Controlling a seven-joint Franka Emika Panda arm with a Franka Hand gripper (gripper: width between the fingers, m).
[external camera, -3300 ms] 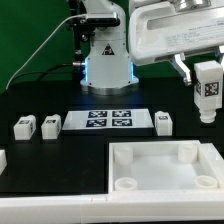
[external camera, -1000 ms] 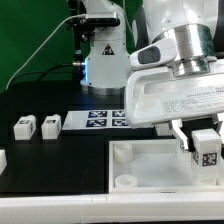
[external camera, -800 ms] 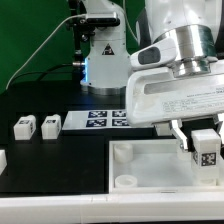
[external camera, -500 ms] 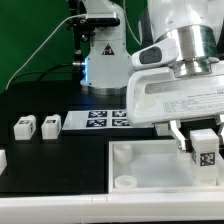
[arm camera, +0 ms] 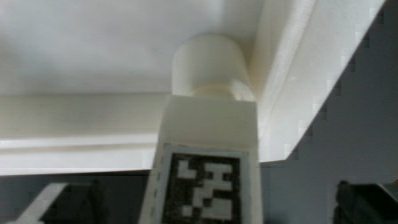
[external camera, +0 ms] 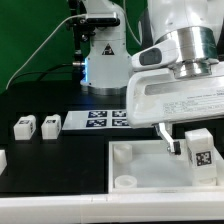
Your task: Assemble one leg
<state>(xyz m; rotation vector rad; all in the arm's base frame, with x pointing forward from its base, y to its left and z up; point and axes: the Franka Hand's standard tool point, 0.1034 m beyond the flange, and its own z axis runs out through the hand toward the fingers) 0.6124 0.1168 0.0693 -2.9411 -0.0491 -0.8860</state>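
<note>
Toward the counter's edge on the exterior view's left sit two spare legs (external camera: pixel 22 127) (external camera: pixel 50 124), side by side and well apart from the work. The marker board (external camera: pixel 105 120) lies flat near the middle of the counter's far edge. The large white tray (external camera: pixel 140 166) fills the counter's near side. At the tray's corner on the exterior view's right stands the leg (external camera: pixel 198 150), tag facing outward and looking slightly tilted. In the wrist view its far end runs into the tray's inner corner where two walls meet (arm camera: pixel 214 150). The jaws appear parted around the leg rather than clamped on it, since dark gaps show between the leg and each finger (arm camera: pixel 57 206), so they seem to hold nothing. The step in hand looks like seating and twisting the leg into its corner socket. To do it well, the arm should close squarely on the leg's flat faces, keep the leg upright over the socket, press down lightly and turn without dragging the tray. Closing on a leaning leg risks jamming it crooked.
</note>
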